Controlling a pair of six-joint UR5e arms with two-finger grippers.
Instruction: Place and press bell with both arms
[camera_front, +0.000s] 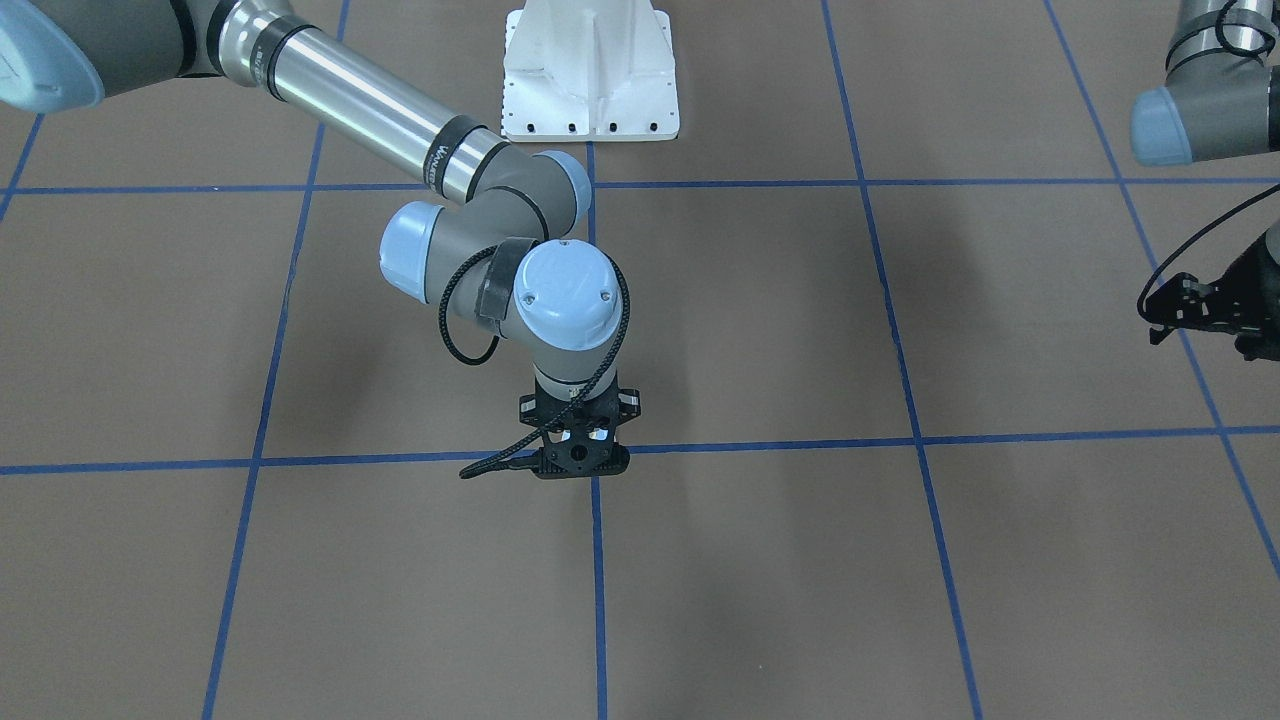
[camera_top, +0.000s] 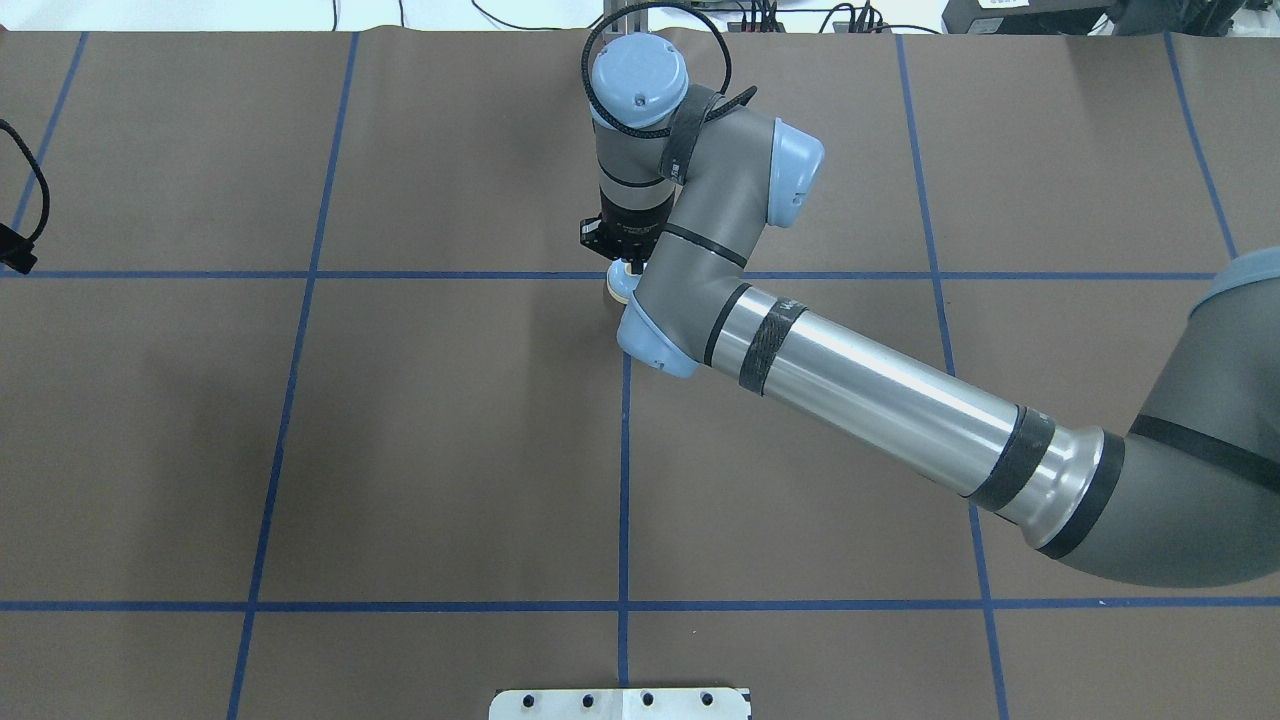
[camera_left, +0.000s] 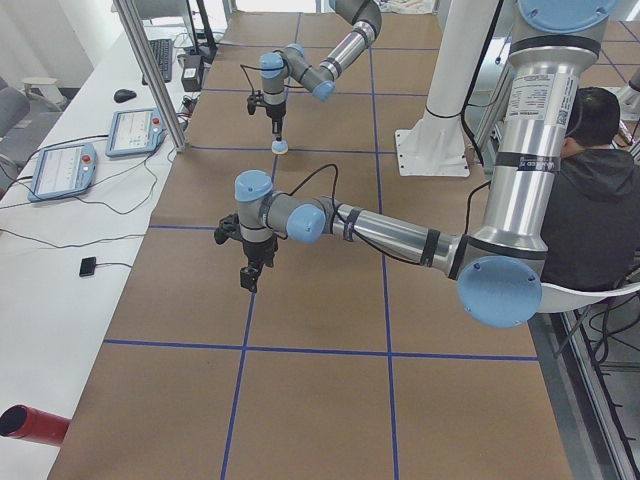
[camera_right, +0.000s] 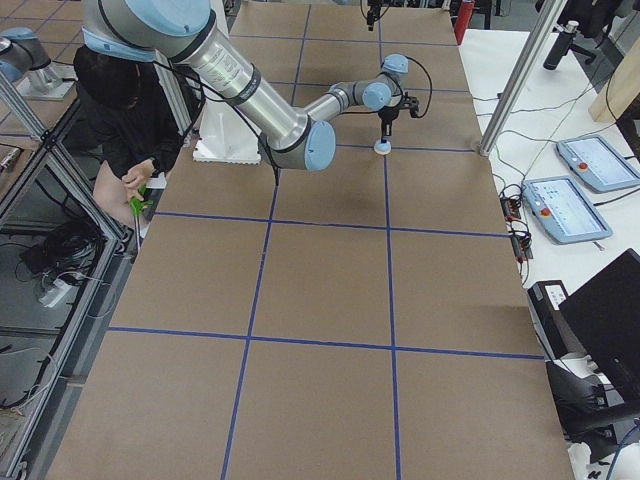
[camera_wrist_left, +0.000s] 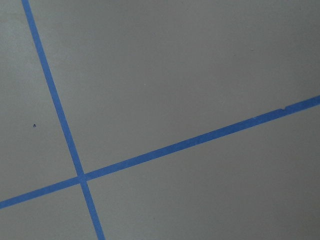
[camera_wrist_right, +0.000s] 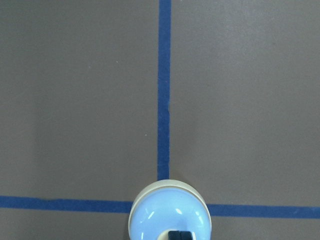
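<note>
The right arm (camera_top: 860, 385) reached to the tape crossing (camera_wrist_right: 163, 150). The left arm (camera_left: 400, 235) hung well apart from that crossing, and the left gripper (camera_left: 248, 280) was spread wide. The right gripper (camera_left: 278, 130), fingers pressed together, pointed down over the bell (camera_wrist_right: 169, 212), which sat on the crossing.

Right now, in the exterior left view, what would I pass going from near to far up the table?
red cylinder at the near edge → left gripper → bell, with the right gripper directly over it.
</note>
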